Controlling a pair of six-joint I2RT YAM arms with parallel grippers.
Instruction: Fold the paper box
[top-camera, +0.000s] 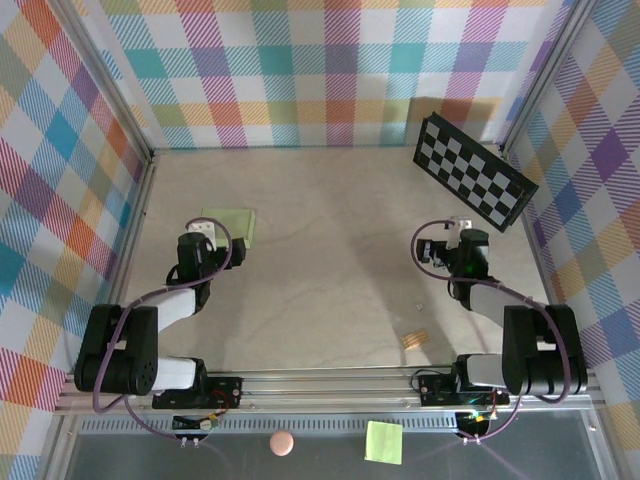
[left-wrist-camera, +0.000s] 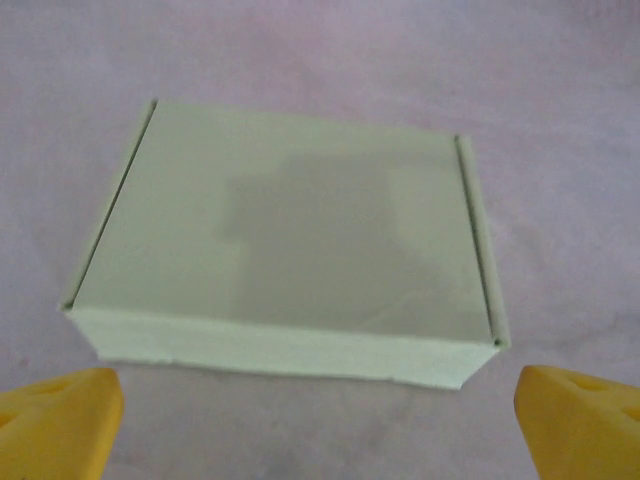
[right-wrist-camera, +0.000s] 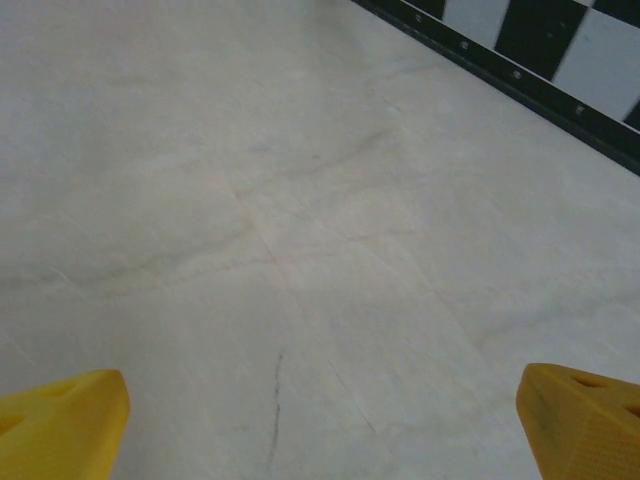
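Observation:
The paper box (top-camera: 236, 222) lies on the table at the left as a closed, pale lime-green flat rectangle. In the left wrist view the paper box (left-wrist-camera: 290, 240) sits just beyond my yellow fingertips (left-wrist-camera: 60, 420), its lid flat and its front wall facing me. My left gripper (top-camera: 203, 232) hovers at the box's near edge; seen from the wrist, the left gripper (left-wrist-camera: 320, 425) is open with only bare table between its jaws. My right gripper (top-camera: 462, 232) is open over bare table at the right, and the right wrist view shows the right gripper (right-wrist-camera: 320, 425) holding nothing.
A black-and-white checkerboard (top-camera: 475, 168) leans at the back right, and its edge (right-wrist-camera: 520, 70) appears ahead of the right gripper. A small tan scrap (top-camera: 414, 339) lies near the right arm's base. A green sticky note (top-camera: 384, 441) and a pink ball (top-camera: 282, 443) sit below the rail. Plaid walls enclose the table.

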